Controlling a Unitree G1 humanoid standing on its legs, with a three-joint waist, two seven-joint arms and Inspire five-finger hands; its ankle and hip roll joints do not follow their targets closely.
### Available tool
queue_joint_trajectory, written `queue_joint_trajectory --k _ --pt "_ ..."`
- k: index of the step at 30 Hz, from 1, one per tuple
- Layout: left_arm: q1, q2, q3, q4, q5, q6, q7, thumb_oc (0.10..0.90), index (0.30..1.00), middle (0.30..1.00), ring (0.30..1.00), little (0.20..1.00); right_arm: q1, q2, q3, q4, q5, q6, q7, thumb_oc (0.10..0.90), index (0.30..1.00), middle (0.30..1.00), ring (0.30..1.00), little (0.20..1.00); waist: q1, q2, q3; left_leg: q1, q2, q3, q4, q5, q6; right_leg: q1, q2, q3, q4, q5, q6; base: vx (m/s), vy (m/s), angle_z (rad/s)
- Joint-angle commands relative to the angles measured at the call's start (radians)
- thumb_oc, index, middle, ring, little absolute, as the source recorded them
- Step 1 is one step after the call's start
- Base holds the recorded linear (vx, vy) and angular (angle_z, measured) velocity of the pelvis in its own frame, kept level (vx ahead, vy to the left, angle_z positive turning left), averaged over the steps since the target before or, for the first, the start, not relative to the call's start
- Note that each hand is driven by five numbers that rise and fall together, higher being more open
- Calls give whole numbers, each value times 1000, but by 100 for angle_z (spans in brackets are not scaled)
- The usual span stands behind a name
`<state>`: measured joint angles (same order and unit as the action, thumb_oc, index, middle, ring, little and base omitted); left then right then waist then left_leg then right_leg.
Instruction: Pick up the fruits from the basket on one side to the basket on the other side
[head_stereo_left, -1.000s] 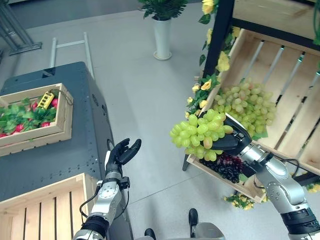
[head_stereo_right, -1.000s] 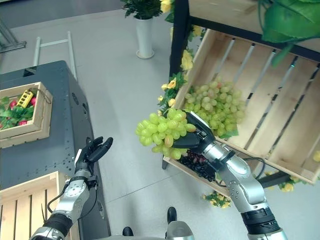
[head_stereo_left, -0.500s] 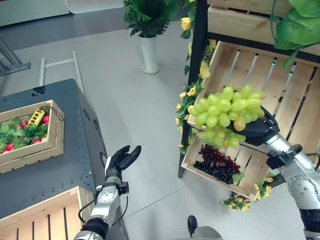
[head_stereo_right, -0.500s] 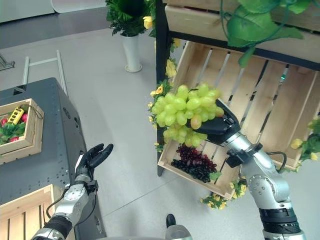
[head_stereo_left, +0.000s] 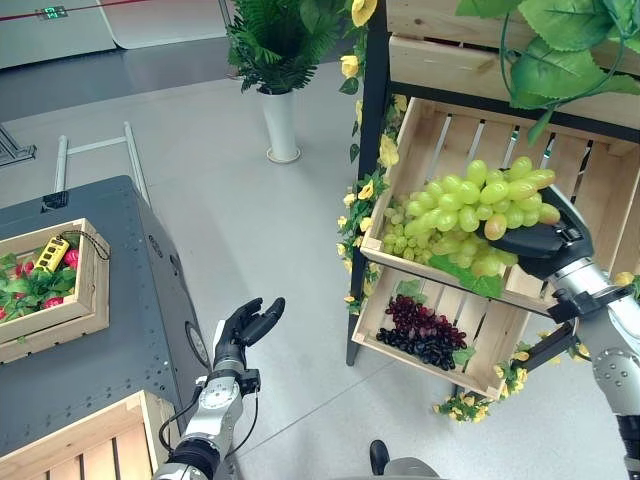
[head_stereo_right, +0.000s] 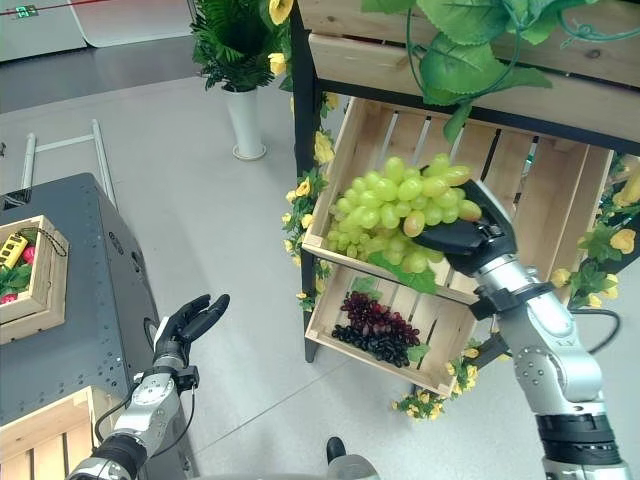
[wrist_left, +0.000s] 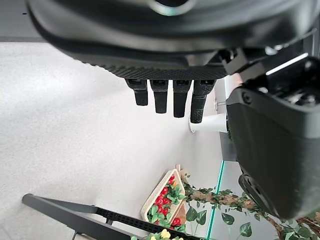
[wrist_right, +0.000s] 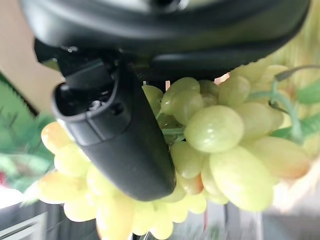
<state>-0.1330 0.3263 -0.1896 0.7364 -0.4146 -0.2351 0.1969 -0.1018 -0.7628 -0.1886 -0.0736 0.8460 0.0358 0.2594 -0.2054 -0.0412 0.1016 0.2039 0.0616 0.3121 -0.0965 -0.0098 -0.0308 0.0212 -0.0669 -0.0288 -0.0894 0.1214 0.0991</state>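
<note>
One bunch of green grapes (head_stereo_left: 478, 205) is up in the right hand (head_stereo_left: 540, 241), thumb and fingers clamped around it, held in front of the shelf crate (head_stereo_left: 600, 190). Destination is right there on the robot's right: that same shelf crate, away from the idle, loosely open left hand (head_stereo_left: 246, 324).

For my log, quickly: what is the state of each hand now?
Left hand: open, holding nothing.
Right hand: closed on the green grapes.
</note>
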Motion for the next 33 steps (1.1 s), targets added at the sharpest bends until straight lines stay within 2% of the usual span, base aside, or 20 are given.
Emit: queue_joint_trajectory --k 1,5,6,11,16,22,29,30,31,33 --pt "-96 54 2 -32 37 -146 30 800 900 900 900 900 -111 -90 -162 49 -84 -251 -143 400 300 300 300 300 5 -8 -51 -5 -41 -31 9 -141 50 61 31 57 43 -142 13 -36 -7 -3" --pt "-99 60 -6 -55 44 -140 29 800 900 900 900 900 -122 -139 -169 98 -145 -274 -236 400 300 300 300 300 12 -10 -50 -8 -42 -36 9 -140 50 62 32 54 39 -139 12 -19 -10 -5" --pt "-100 63 -14 -63 45 -138 29 800 900 900 900 900 -128 -159 -170 126 -208 -285 -284 400 300 300 300 300 16 -11 -48 -10 -42 -38 9 -139 49 62 32 50 38 -139 12 -22 -18 -11" --pt "-93 67 -29 -90 51 -129 32 800 900 900 900 900 -129 -220 -154 206 -366 -247 -368 400 300 300 300 300 28 -13 -47 -11 -44 -46 9 -137 50 67 31 41 36 -137 11 -4 -4 -1" --pt "-88 74 -34 -113 53 -121 27 800 900 900 900 900 -141 -247 -118 263 -378 -193 -335 400 300 300 300 300 41 -14 -44 -16 -46 -57 9 -133 49 68 28 27 33 -135 10 -5 -11 1" --pt "-96 92 -47 -144 53 -87 3 800 900 900 900 900 -236 -257 3 345 -375 -121 -271 400 300 300 300 300 72 -21 -40 -20 -47 -68 9 -128 46 74 22 -5 24 -131 7 -2 -39 5" --pt "-104 94 -77 -160 58 -70 -22 800 900 900 900 900 -326 -241 98 440 -378 -86 -233 400 300 300 300 300 98 -23 -36 -23 -49 -76 9 -125 47 80 17 -27 18 -130 7 2 -21 5" --pt "-105 95 -80 -164 58 -68 -26 800 900 900 900 900 -342 -236 113 459 -375 -72 -223 422 333 333 333 333 102 -23 -34 -23 -49 -77 9 -125 47 81 16 -30 17 -129 7 0 0 0" --pt "-107 96 -84 -164 57 -68 -27 800 900 900 900 900 -353 -234 124 473 -378 -60 -215 800 900 900 900 900 104 -23 -33 -22 -50 -78 9 -125 47 83 16 -32 16 -129 7 0 0 0" --pt "-105 97 -88 -167 54 -69 -35 800 900 900 900 900 -374 -231 148 493 -388 -37 -209 800 900 900 900 900 109 -23 -31 -22 -49 -78 9 -125 47 82 15 -37 17 -130 6 0 0 0"
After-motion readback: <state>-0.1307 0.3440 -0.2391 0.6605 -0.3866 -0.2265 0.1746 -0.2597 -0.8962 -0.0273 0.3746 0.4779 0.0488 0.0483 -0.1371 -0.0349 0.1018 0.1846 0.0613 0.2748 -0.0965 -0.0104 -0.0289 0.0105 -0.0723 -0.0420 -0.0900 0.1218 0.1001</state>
